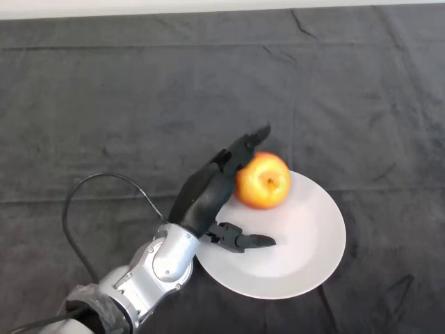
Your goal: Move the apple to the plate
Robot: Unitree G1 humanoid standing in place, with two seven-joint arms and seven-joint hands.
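Observation:
A red-yellow apple (263,181) sits at the upper left edge of a white plate (306,240), stem dimple facing up. My left hand (205,195) comes in from the lower left and lies against the apple's left side. Its fingers (243,147) reach nearly straight along the apple's far-left side and touch it. The thumb (245,241) points right over the plate, apart from the apple. The hand is open and nothing is pinched in it.
The plate lies on the dark cloth (139,104) that covers the table. The cloth's far edge runs along the top of the view, with a pale strip (222,5) behind it.

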